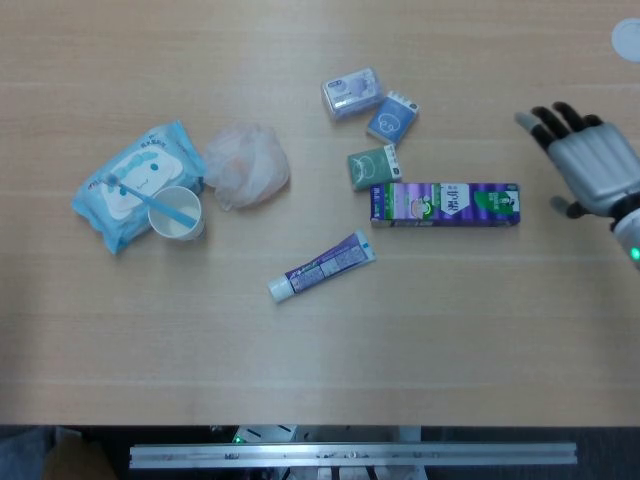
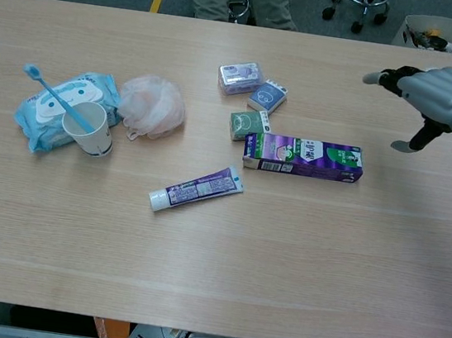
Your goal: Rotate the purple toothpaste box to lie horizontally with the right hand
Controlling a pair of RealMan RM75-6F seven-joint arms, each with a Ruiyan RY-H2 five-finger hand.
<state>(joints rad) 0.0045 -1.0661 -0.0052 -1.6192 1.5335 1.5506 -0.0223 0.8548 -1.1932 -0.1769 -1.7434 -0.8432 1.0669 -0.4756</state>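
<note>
**Box lying flat, hand clear**

Long purple-and-green cardboard toothpaste box (image 1: 445,204) lies level on the wooden table (image 1: 320,340), its left end just beside a small green packet (image 1: 371,167). Likely light, stiff, crushable; best gripped across its long sides. Right hand (image 1: 590,165): fingers spread, holding nothing, off to the right. Wrist cut off at frame edge; left hand unseen.

Purple toothpaste box (image 1: 445,204) (image 2: 303,157): long carton, purple w/ green and white print. Lies flat on its long side, horizontal. Free, untouched; to the left of right hand (image 1: 590,165) (image 2: 441,94), apart from it, slightly nearer the robot.
</note>
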